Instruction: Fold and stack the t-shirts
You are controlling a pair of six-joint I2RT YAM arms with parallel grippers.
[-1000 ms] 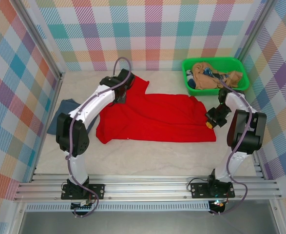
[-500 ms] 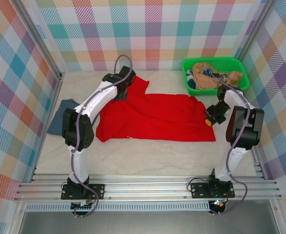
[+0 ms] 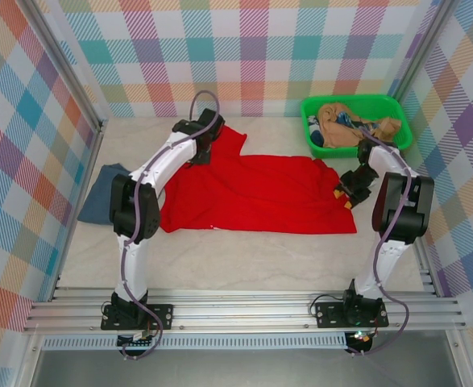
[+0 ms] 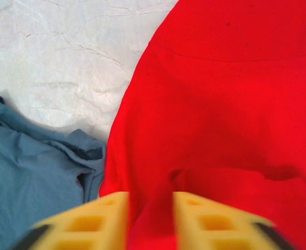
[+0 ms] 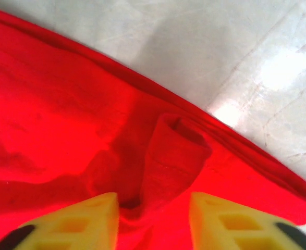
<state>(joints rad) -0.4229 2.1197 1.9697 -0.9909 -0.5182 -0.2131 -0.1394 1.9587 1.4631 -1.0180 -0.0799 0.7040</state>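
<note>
While your left arm reaches over the back-left part of the large bright red cloth t-shirt, that shirt lies spread wide across the middle of the pale marbled counter, with one sleeve pointing toward the back wall. Look at your left wrist view: the left jaws stand partly apart, yellow fingers on either side of a strip of red cloth that runs through the gap, and they are well above the shirt.

Off to the left, the crumpled slate-blue cloth t-shirt sits by the side wall. In the left wrist view its bunched edge comes just beside the red shirt's hem.

Now your right arm: it is at the red shirt's right edge. The right jaws are parted too, yellow fingers spread around a small raised roll of red fabric that stands between them, with a shadowed gap on its left side. Bare counter shows just past the hem.

Behind that arm, the green plastic bin sits in the back-right corner, holding a heap of tan and patterned clothes.
</note>
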